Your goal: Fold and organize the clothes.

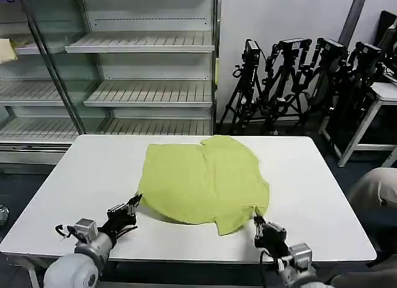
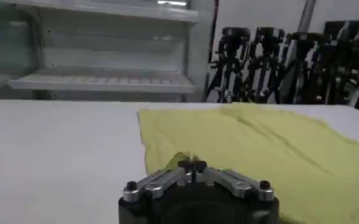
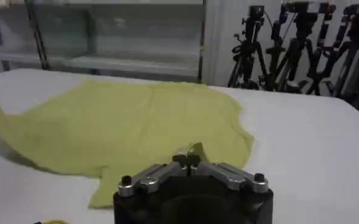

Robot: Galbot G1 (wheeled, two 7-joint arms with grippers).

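1. Two grippers sit low at the near hem of the lime T-shirt (image 1: 205,179), which lies on the white table (image 1: 322,182), stretching forward from both.
2. Left gripper (image 1: 135,204): jaws pinched together on the hem's left corner.
3. Right gripper (image 1: 258,223): jaws closed on the near right corner.

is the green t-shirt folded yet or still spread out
Still spread out: the T-shirt lies open in a rumpled shape on the table, no fold yet.
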